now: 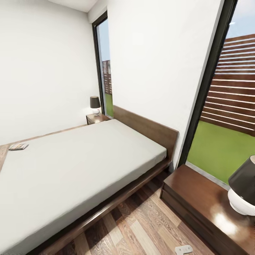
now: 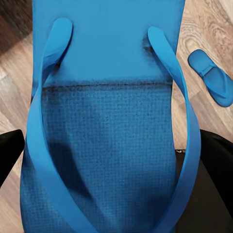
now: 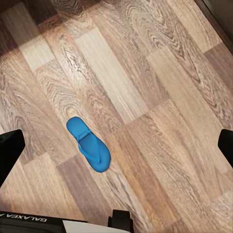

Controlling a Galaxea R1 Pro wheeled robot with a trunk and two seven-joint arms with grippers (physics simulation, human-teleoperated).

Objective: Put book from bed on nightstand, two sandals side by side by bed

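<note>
One blue sandal (image 2: 107,97) lies close against the left wrist camera, between the dark fingers (image 2: 9,155) of my left gripper (image 2: 116,160), which is shut on it. The second sandal (image 2: 212,77) lies flat on the wood floor beyond it; in the right wrist view this sandal (image 3: 89,144) is below my right gripper (image 3: 119,141), which hangs open above the floor. In the head view the book (image 1: 18,146) rests at the far left edge of the bed (image 1: 81,166). One nightstand (image 1: 198,198) stands at the near right, the other nightstand (image 1: 97,118) by the far corner.
Each nightstand carries a dark-shaded lamp (image 1: 243,186), the far lamp (image 1: 94,105) small in the corner. Tall windows (image 1: 226,106) show fence and grass. A strip of plank floor (image 1: 141,223) runs between bed and near nightstand, with a small white object (image 1: 183,249) on it.
</note>
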